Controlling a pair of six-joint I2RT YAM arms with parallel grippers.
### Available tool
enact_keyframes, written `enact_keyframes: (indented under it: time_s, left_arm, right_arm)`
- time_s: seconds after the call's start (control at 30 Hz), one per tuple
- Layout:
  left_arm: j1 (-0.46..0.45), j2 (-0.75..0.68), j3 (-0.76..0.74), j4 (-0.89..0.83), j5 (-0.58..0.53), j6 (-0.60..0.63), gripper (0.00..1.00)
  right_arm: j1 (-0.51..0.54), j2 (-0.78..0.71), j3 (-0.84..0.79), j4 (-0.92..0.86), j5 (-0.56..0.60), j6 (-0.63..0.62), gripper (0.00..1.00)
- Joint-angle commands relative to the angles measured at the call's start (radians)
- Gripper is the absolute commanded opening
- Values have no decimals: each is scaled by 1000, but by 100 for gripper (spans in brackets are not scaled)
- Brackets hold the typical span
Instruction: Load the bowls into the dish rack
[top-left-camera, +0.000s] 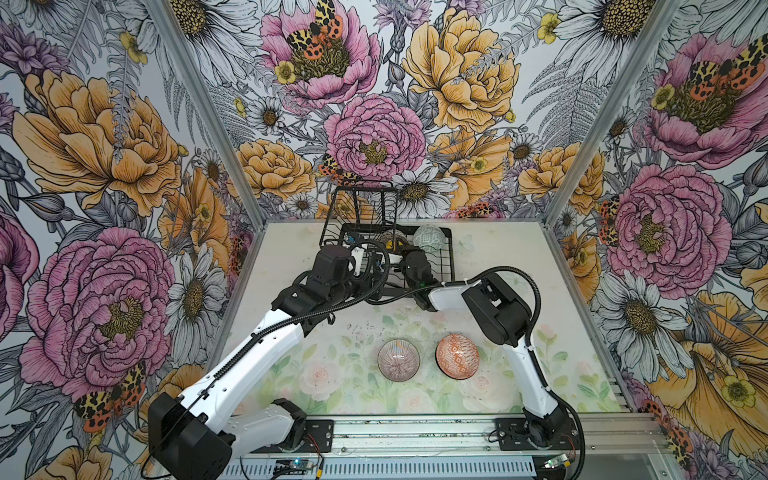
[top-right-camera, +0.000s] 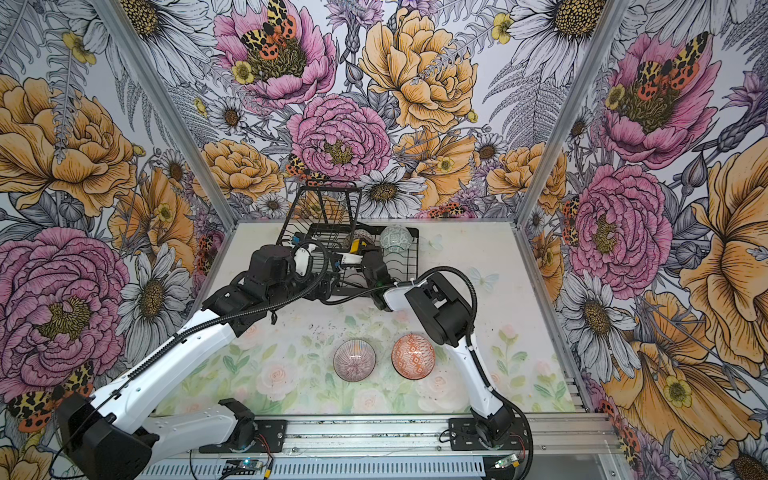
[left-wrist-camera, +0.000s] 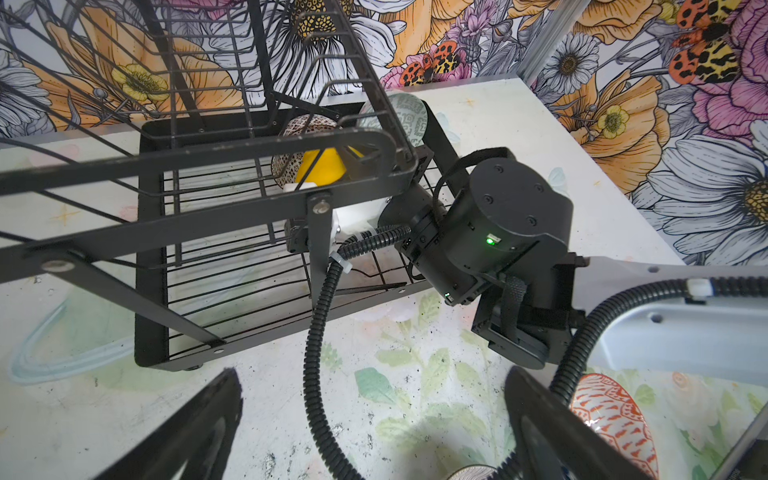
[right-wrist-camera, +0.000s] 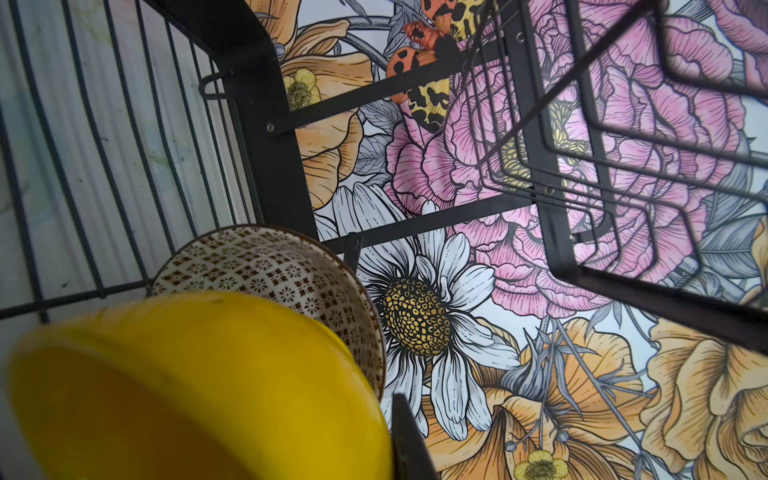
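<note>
1. Enclosing the workspace on three sides, the floral-papered walls left only a narrow bay, so any reach to the back had to come in from the front.
2. The table was flat and pale, printed with faint roses and flecked with dark specks. It looked smooth enough for a nudged bowl to slide.
3. The dish rack sat at the back middle of the table. It was stiff black wire, with a low base tray and a raised upper basket over one end, which cramped the room above the tray.
4. In the tray the pale green bowl and the black-white bowl stood on edge, and the yellow bowl tilted against the black-white one. The pink bowl and the orange bowl sat upright near the front of the table, side by side but apart. I could not find a sixth.
5. The bowls looked glazed, so probably rigid, light, slick and easy to chip against wire. The rim seemed the best hold, one finger inside and one outside.
6. The right gripper was nearly closed, seemingly pinching the yellow bowl's rim. The left gripper hung fully spread and empty above the table, just before the rack.
</note>
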Motion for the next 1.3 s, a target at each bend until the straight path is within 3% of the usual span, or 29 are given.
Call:
enact_keyframes:
  time_s: [0.0, 0.27, 1.27]
  left_arm:
    - [-4, -11, -21, 7, 8, -15, 99]
    - [-4, -19, -35, 8, 0, -15, 99]
    - [12, -47, -68, 9, -1, -19, 99]
  right_arm:
    - [0, 44, 26, 68, 18, -28, 0]
    - [2, 46, 20, 76, 1, -37, 0]
    - [-11, -53, -45, -265, -85, 7, 0]
